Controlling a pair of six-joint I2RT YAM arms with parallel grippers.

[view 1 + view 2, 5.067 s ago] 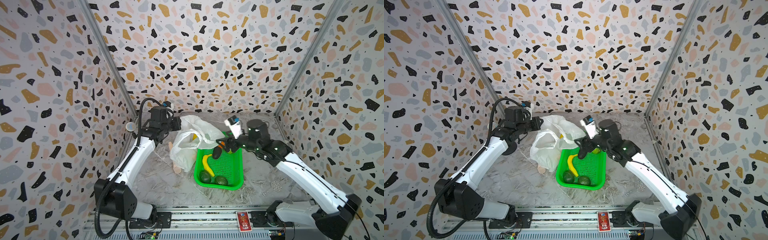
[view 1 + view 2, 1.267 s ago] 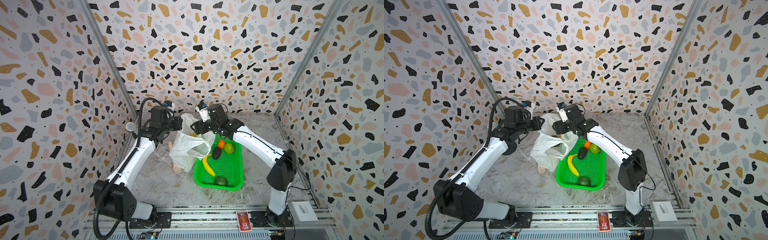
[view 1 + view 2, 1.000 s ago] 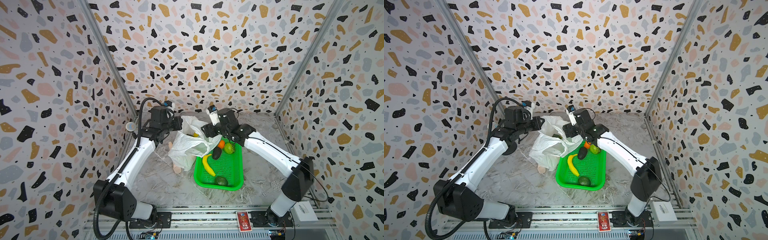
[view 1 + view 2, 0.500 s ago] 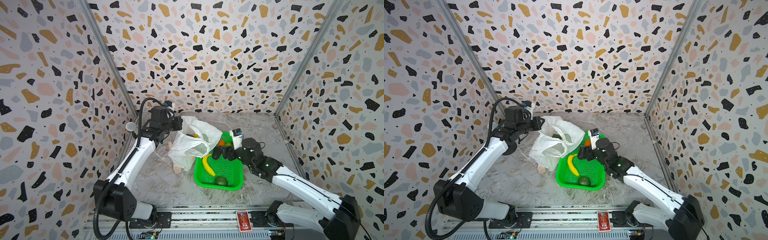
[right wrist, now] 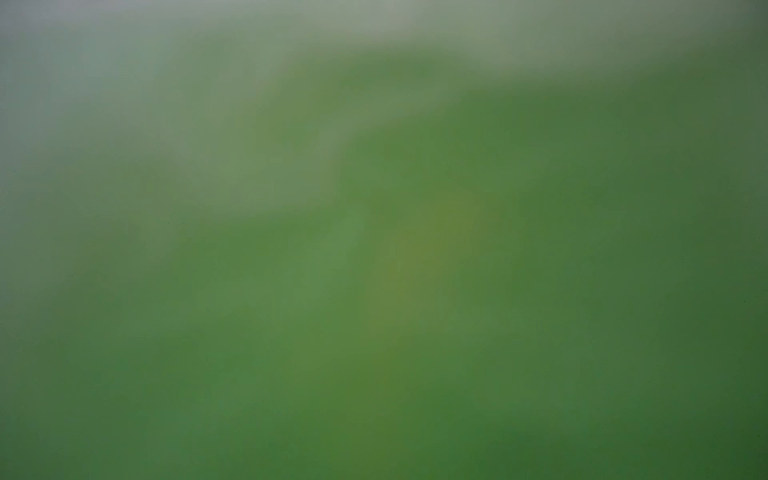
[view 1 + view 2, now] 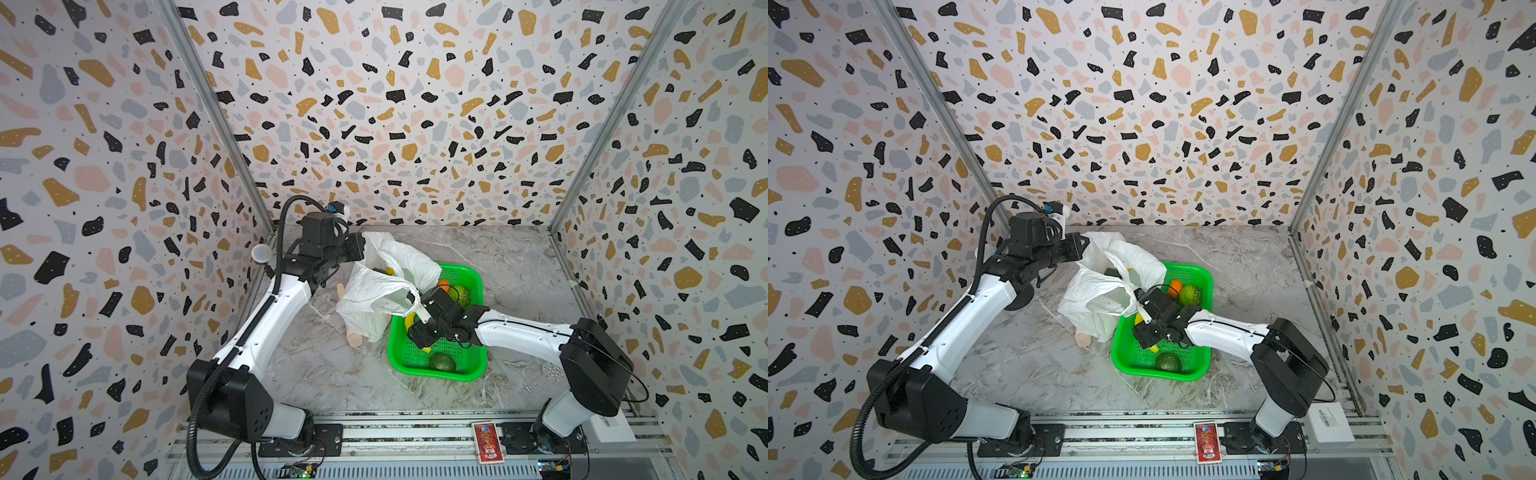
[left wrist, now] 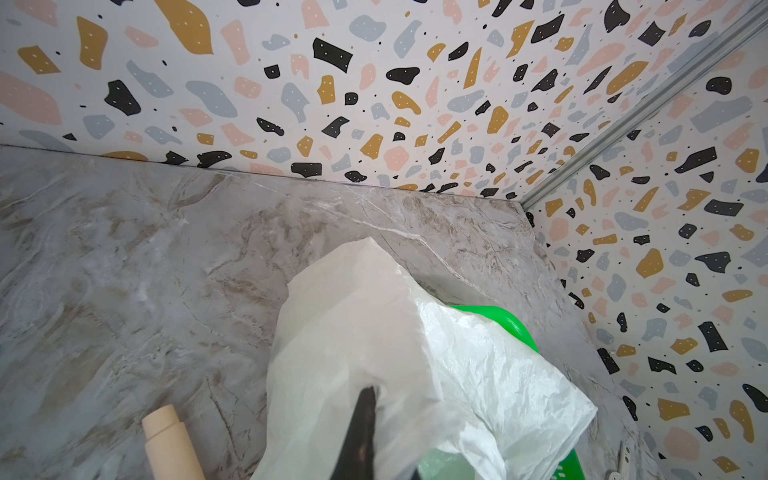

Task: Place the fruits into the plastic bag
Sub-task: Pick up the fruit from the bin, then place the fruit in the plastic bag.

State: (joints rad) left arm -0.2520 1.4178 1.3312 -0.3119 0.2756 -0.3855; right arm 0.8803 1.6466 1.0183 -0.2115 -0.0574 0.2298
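**Bagging fruit with 2 arms: hazards at the pick.** The left gripper is pressed together on an upper edge of the plastic bag. It holds the mouth up and open toward the green basket, while the bag's body sags to the table beside the wooden stick. 2 fruits show inside the mouth, a bagged avocado and a lemon. 5 lie in the basket: the orange and light green fruit at the far end, the banana along the bag side, a dark avocado hidden under the right wrist, and a loose avocado at the near end. The right gripper sits low in the basket over the banana. Its wrist body hides the jaws in both top views and the right wrist view is a green blur, so whether they are spread or closed cannot be told. Likely faults: (1) a grip off the banana's middle would let the curved fruit swivel or slip; (2) a finger caught in the mesh could drag or tip the basket; (3) the bag's near edge lies just beside the right wrist, so a rising arm may snag it, pull the film from the left pinch and collapse the mouth.
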